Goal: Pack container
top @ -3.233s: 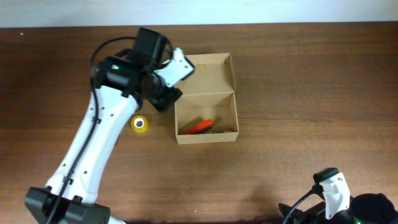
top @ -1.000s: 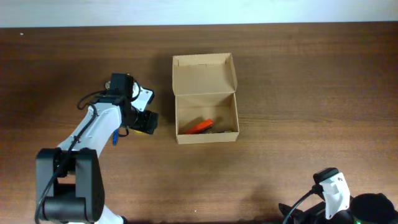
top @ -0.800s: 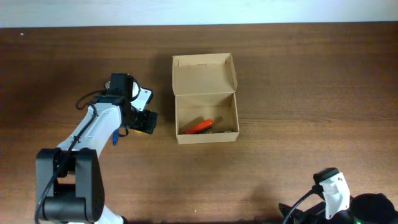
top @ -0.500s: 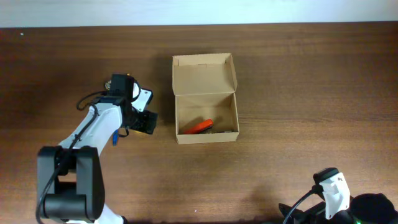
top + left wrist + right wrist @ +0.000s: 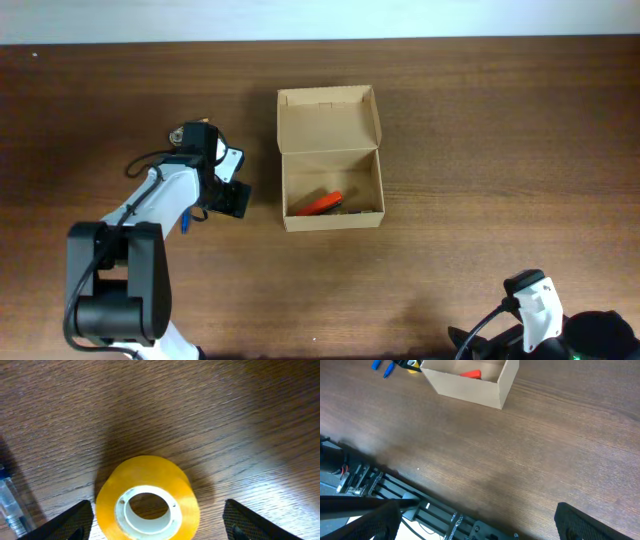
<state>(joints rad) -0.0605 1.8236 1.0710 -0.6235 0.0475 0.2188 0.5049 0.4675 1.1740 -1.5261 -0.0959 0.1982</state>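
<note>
The container (image 5: pixel 331 190) is a tan cardboard box standing open on the table, its lid flap (image 5: pixel 328 118) folded back. A red-orange pen (image 5: pixel 321 203) lies inside it. Just left of the box, my left gripper (image 5: pixel 229 196) is down at the table. In the left wrist view, the left gripper (image 5: pixel 165 525) is open around a yellow tape roll (image 5: pixel 180 505) lying flat. Its left finger (image 5: pixel 70 522) is close to the roll and the right finger (image 5: pixel 260 522) stands apart from it. My right gripper (image 5: pixel 480 525) is open and empty at the near table edge, far from the container (image 5: pixel 470 382).
A blue pen (image 5: pixel 185 222) lies on the table just left of the left gripper, and the same blue pen (image 5: pixel 7 505) shows at the left wrist view's edge. A metal frame (image 5: pixel 365 480) runs below the near table edge. The right arm (image 5: pixel 535 310) rests at the bottom right.
The left arm came down from beside the box lid onto the tape roll, which now hides it from overhead. Over the last second its wrist shifted slightly. The right arm has not moved.
</note>
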